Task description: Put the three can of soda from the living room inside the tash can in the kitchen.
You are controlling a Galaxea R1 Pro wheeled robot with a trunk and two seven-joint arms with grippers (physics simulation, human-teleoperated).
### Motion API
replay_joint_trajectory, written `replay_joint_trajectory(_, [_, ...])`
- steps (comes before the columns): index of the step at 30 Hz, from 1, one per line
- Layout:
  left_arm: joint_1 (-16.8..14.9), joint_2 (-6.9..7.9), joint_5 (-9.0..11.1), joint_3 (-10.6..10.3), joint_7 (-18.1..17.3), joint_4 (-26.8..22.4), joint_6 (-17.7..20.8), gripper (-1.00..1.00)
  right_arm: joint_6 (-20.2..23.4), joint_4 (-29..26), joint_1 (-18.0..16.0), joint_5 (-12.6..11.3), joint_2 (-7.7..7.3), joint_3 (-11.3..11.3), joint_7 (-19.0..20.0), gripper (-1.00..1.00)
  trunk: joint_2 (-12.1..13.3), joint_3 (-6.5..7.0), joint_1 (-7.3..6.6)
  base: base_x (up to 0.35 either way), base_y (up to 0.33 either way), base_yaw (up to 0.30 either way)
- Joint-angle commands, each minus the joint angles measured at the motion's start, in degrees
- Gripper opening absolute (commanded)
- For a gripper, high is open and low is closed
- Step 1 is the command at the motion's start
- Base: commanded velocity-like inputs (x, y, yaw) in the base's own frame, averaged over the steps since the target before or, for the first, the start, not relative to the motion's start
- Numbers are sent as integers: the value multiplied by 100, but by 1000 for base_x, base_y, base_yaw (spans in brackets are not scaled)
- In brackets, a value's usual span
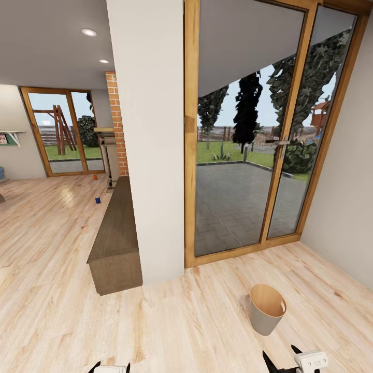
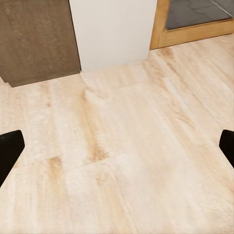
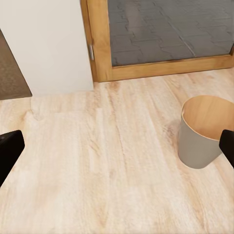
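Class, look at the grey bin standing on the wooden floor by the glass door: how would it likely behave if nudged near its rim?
The trash can tapers to a narrower base, so a rim push probably tips it. It looks empty and thin-walled, likely light, and may slide on the smooth plank floor. Being round, it would probably roll in a curve once down.

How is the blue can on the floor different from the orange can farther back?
The blue can is dark blue; the orange can is bright orange. The blue can stands nearer the camera, beside the long brown bench; the orange can stands farther back, near the brick column. Both are tiny upright cylinders on the wooden floor.
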Motion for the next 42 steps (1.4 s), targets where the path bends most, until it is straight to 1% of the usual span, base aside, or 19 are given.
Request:
replay_joint_trajectory(1, [1, 0, 1, 0, -2, 0, 0, 100, 0, 2, 1, 0, 0, 0, 0, 100, 0, 0, 0, 0, 0, 0])
replay_joint_trajectory(42, [-4, 0, -22, -5, 6, 9, 0, 100, 0, 8, 0, 0, 0, 0, 1, 100, 0, 0, 0, 0, 0, 0])
